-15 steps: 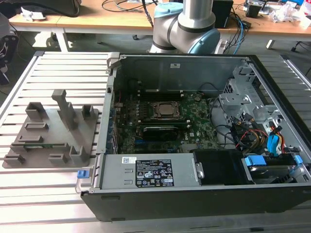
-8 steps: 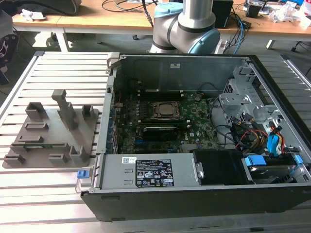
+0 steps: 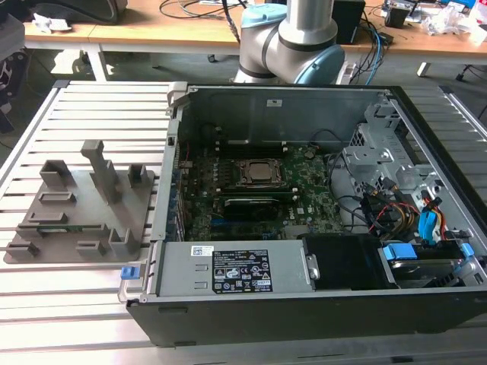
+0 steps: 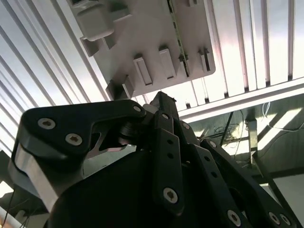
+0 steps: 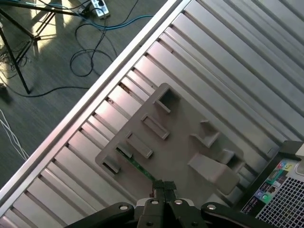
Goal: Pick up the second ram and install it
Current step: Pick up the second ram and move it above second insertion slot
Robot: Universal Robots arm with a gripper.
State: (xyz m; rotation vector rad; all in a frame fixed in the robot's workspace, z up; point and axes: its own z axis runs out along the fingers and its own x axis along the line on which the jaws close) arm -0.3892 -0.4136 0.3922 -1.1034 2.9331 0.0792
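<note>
The second ram (image 5: 140,167) is a thin green stick standing on edge in a slot of the grey holder tray (image 5: 190,123). In the second wrist view its green edge (image 4: 176,38) runs along the tray (image 4: 142,28). The exterior view shows the ram (image 3: 59,226) low in the tray (image 3: 114,220), at that view's left. My gripper (image 5: 164,185) hangs above the tray, over one end of the ram and apart from it. Its black fingertips (image 4: 160,99) meet with nothing between them.
An open computer case (image 3: 266,270) lies right of the tray in the exterior view. Inside it are the green motherboard (image 3: 312,198), CPU socket (image 3: 259,173) and cable bundles (image 3: 411,217). Both rest on a slatted metal table (image 3: 84,304). Floor cables (image 5: 90,42) lie beyond the table edge.
</note>
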